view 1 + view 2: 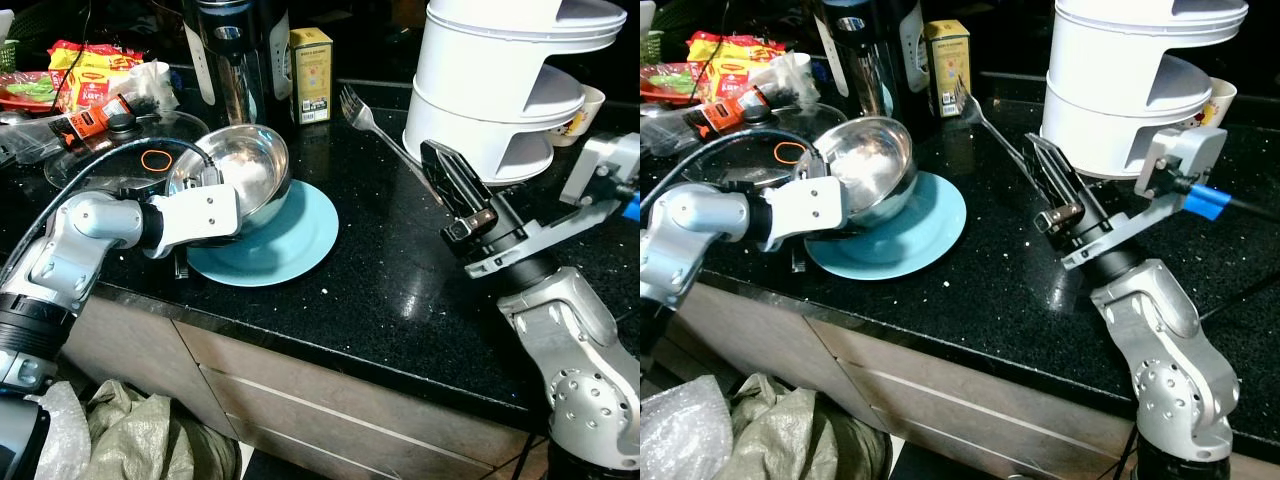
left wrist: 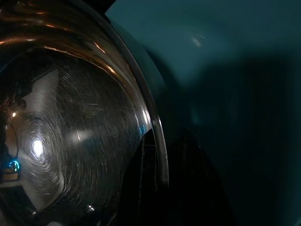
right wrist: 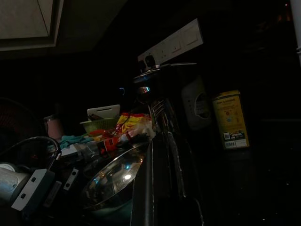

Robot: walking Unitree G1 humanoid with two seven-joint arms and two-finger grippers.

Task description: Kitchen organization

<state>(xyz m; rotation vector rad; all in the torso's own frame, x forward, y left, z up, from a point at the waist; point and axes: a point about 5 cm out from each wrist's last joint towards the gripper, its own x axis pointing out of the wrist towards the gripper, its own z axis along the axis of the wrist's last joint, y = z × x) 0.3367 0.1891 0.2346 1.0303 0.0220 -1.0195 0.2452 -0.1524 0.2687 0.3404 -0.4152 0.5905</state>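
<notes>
The left gripper (image 1: 195,205) is at the near rim of a steel bowl (image 1: 240,175), which stands tilted on a blue plate (image 1: 290,240) on the black counter (image 1: 380,300). In the left wrist view a dark finger (image 2: 188,188) lies just outside the bowl's rim, against the plate's blue surface; whether the fingers clamp the rim or only touch it cannot be told. The bowl looks empty, its inside shiny and scratched.

The right gripper (image 1: 1052,180) hangs above the counter to the right of the plate, its two long black fingers close together on the handle of a fork (image 1: 990,125), whose prongs point away toward a yellow tin (image 1: 947,68).

Just behind the right gripper stands a stack of white containers (image 1: 1140,90); what is inside them is hidden. Behind the bowl are a glass lid (image 1: 110,150) and a dark appliance (image 1: 235,50). Red and yellow packets (image 1: 95,75) lie at the far left of the counter.
</notes>
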